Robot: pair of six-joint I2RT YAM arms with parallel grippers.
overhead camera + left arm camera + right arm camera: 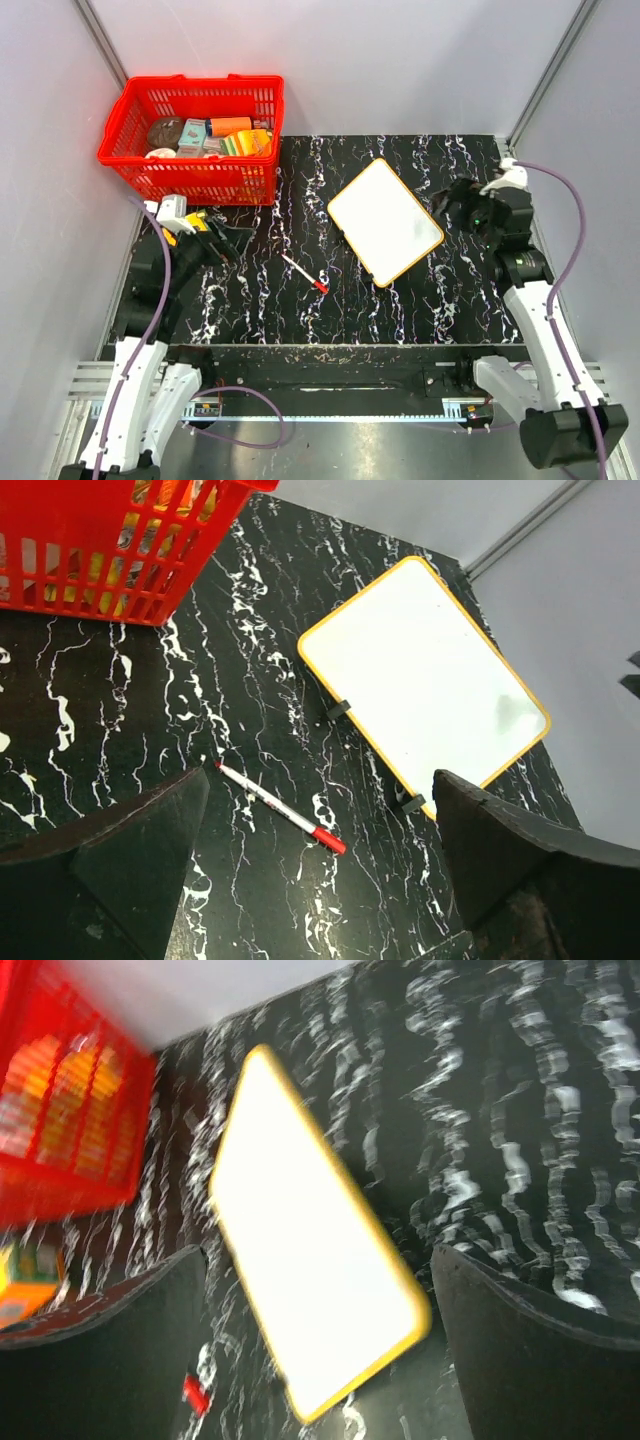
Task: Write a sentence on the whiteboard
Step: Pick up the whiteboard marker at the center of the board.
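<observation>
The left claw is spread wide and holds nothing. Its blunt, dark, matte fingers frame the marker, which lies on the tabletop just ahead of them. This claw looks to be just waiting, though no writing can start until the pen is in hand. The right claw is also wide open and empty, hanging just off the right side of the whiteboard. It is probably the one that will pick up the marker. Its wrist view is smeared, so fine detail there cannot be read.

The marker is a slim white stick with a red end. It lies flat and aslant, red end nearer and to the right, well apart from anything else. As it lies so low on a hard surface, the fingers would likely have to close close to the tabletop.

The whiteboard sits flat, right of centre and turned corner-on to the arms. It is a thin, smooth, glossy white rectangle with a narrow orange-yellow rim and rounded corners. Two small dark tabs sit on its near-left edge. Its face is bare apart from a faint grey smudge, and nothing is written on it yet.

At the far left stands a red plastic lattice basket of small boxes. The tabletop is black with white marble veining.
</observation>
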